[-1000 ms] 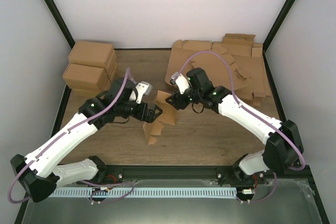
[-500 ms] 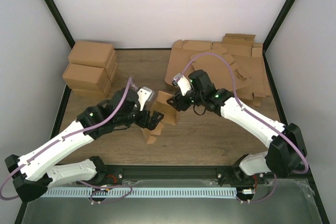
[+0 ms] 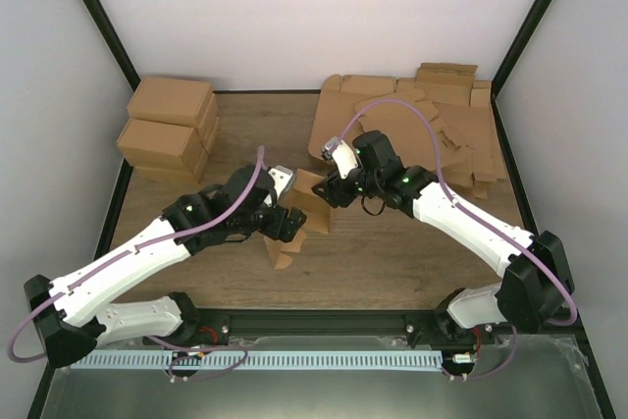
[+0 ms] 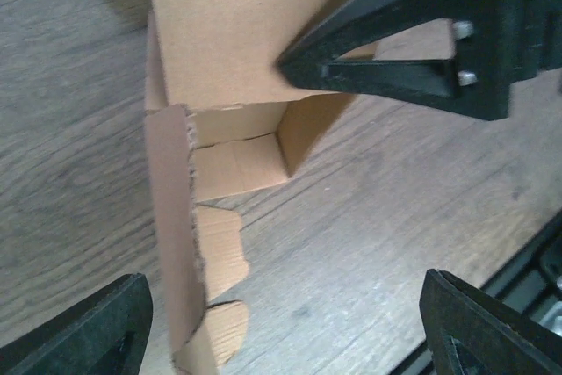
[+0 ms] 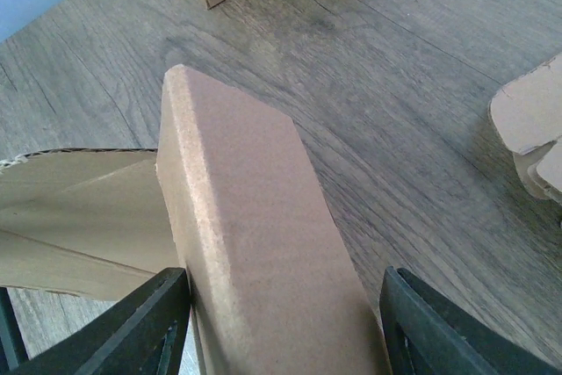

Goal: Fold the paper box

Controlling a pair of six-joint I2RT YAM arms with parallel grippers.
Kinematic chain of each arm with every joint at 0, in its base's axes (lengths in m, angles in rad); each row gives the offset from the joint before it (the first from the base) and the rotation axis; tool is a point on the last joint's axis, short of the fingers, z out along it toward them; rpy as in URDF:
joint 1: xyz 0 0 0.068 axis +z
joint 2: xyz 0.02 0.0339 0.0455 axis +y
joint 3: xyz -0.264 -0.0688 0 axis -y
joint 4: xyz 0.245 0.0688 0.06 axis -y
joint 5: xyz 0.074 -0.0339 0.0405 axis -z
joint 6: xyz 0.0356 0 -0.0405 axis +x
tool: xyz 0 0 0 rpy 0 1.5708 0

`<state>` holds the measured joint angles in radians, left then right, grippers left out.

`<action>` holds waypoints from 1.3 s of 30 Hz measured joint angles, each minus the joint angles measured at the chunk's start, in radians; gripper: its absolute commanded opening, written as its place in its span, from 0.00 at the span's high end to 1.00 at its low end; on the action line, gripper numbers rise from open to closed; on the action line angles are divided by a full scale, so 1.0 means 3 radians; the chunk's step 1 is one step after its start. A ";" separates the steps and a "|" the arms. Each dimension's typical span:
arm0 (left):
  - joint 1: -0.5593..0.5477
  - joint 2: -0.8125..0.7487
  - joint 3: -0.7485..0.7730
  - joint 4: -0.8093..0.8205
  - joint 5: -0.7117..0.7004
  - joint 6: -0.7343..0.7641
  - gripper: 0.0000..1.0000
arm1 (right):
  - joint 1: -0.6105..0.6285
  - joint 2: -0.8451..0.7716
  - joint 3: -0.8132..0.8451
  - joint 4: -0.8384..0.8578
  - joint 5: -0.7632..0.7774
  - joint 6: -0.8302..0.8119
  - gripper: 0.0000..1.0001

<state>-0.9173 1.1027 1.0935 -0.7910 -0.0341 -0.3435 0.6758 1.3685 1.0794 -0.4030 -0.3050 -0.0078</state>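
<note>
Fold in progress: paper box (image 4: 219, 41) partly erected at tabletop (image 3: 392, 262) centre.
The right pincer (image 5: 283, 274) pinches one raised wall; the left pincer (image 4: 283, 277), spread, hovers just beside the box, holding nothing. Judged remaining: notched flaps and tabs, lying flat, plus closure.

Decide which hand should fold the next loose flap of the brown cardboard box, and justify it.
Left, probably. The left hand is open and free, facing the loose flaps of the partly folded brown corrugated-cardboard box; the right hand is clamped on its upright panel, steadying it.
</note>
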 measured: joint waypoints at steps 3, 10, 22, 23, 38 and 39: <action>0.0000 0.0045 0.0001 -0.0057 -0.0187 -0.0041 0.30 | 0.0004 -0.0004 0.0000 -0.0001 0.0024 -0.0009 0.37; 0.0011 0.0075 0.0053 -0.0078 -0.0441 -0.0207 0.56 | 0.0076 -0.0053 0.0000 -0.0019 0.0097 -0.0036 0.34; 0.0018 0.0198 0.0064 -0.0060 -0.0500 -0.0179 0.87 | 0.0215 -0.0131 0.0001 -0.0121 0.0159 -0.0108 0.45; 0.0018 0.0201 0.0064 -0.0058 -0.0504 -0.0178 0.90 | 0.0230 -0.0131 0.0003 -0.0128 0.0175 -0.0117 0.45; 0.0025 0.0252 0.0165 -0.0090 -0.0632 -0.0151 0.96 | 0.0373 -0.0095 0.0020 -0.0214 0.0459 -0.0161 0.37; 0.0025 0.0252 0.0165 -0.0090 -0.0633 -0.0151 0.96 | 0.0384 -0.0093 0.0020 -0.0215 0.0496 -0.0164 0.35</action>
<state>-0.9096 1.1782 1.1431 -0.8181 -0.2241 -0.3889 0.7910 1.3407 1.0855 -0.4675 -0.1562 -0.0570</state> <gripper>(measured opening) 0.038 0.615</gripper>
